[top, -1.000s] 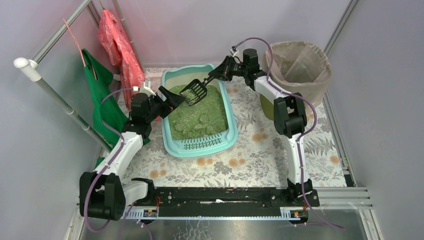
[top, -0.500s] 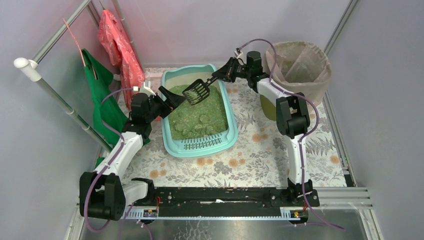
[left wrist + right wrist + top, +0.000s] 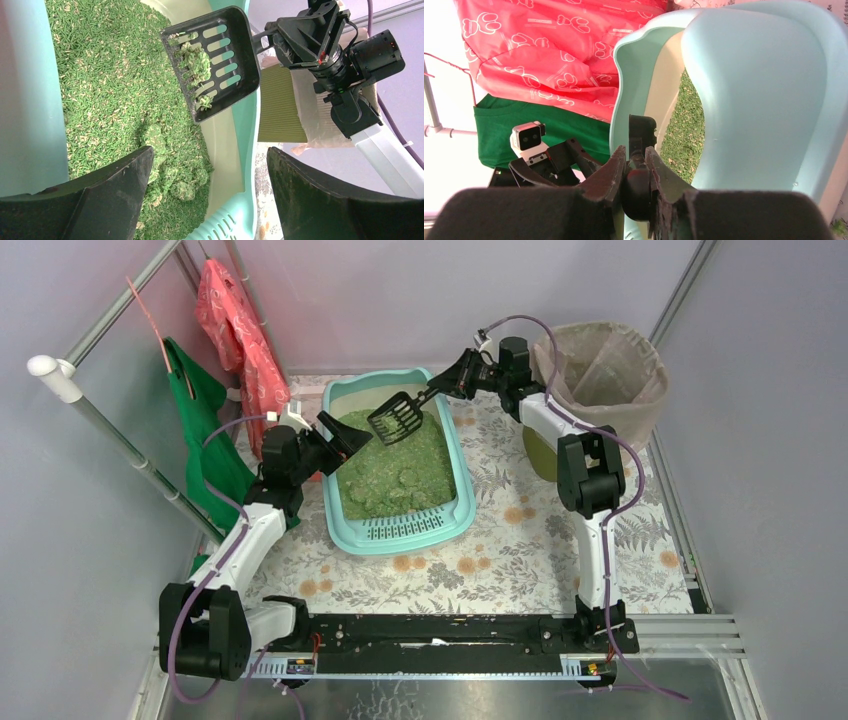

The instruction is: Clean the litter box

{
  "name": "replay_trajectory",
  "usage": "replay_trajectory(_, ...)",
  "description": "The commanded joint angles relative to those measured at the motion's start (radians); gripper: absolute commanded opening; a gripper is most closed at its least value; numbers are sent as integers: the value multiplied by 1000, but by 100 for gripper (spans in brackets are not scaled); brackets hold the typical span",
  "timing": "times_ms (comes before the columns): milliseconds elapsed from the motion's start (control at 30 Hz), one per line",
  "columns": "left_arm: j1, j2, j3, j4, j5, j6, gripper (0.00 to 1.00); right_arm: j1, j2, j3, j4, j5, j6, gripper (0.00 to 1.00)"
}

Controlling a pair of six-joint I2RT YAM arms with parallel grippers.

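The pale turquoise litter box (image 3: 463,495) holds green granules, with its grille step at the near end. A black slotted scoop (image 3: 396,420) hangs over the box's back part. It carries a green clump (image 3: 193,61). My right gripper (image 3: 452,383) is shut on the scoop's handle (image 3: 642,131), as the right wrist view (image 3: 635,150) shows. My left gripper (image 3: 345,436) hovers open at the box's left rim, nothing between its fingers (image 3: 210,150). More clumps (image 3: 162,145) lie in the granules below it.
A round olive bin lined with a beige bag (image 3: 600,375) stands at the back right, just behind my right arm. A red bag (image 3: 235,325) and a green one (image 3: 200,430) hang on a rack at the left. A flowered mat (image 3: 520,540) covers the floor.
My right gripper has drawn the scoop slightly up and toward the back right, nearer the bin. The left arm has stayed still.
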Motion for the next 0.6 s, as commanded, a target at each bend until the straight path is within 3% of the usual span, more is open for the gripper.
replay_trajectory(0,8,0,1,62,25,-4,91,1,-43,27,62,-18,37,0)
replay_trajectory(67,10,0,0,57,15,3,91,27,-1,114,-25,-83,0,0)
replay_trajectory(167,9,8,1,67,28,-5,91,-5,-46,43,11,0,-5,0)
replay_trajectory(300,9,8,1,62,21,-1,91,20,-9,109,-64,-57,-38,0)
replay_trajectory(433,8,4,3,61,27,-6,91,-18,-45,19,39,-7,0,0)
replay_trajectory(500,8,5,1,56,19,1,91,18,-2,129,-94,-76,-74,0)
replay_trajectory(567,8,18,3,61,24,-4,91,6,-39,88,-133,-15,-113,0)
